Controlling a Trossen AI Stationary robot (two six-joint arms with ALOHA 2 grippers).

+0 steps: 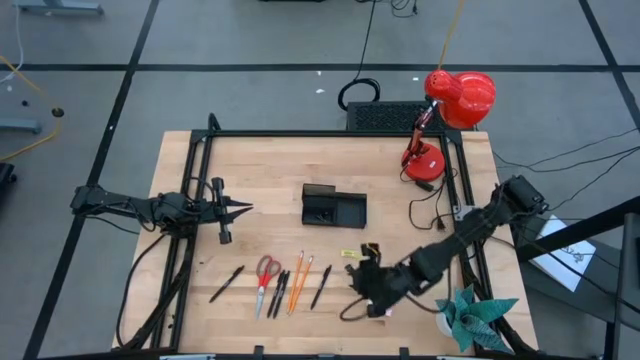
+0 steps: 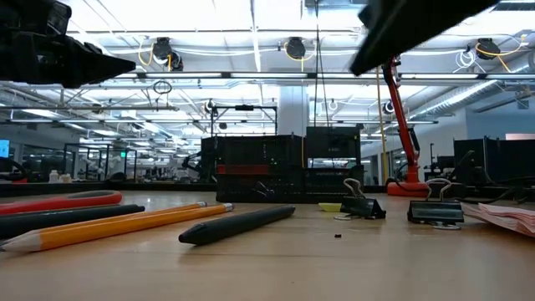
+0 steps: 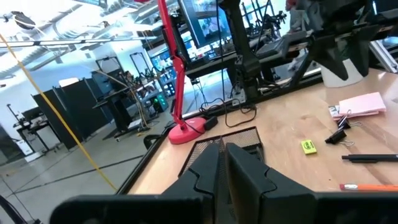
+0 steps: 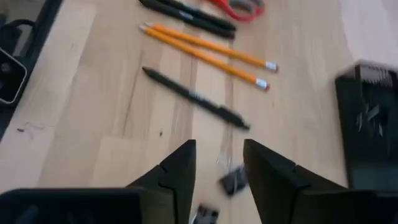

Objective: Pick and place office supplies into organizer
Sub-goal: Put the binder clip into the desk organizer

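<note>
We saw the right gripper (image 4: 219,168) spread above a black clip (image 4: 233,180) (nothing held); the left gripper (image 1: 243,209) waited pressed together.

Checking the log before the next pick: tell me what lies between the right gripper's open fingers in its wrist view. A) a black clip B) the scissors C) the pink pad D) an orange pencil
A: in the right wrist view a black clip lies on the table between the fingers of the right gripper, while the pencils and scissors lie farther off.
</note>
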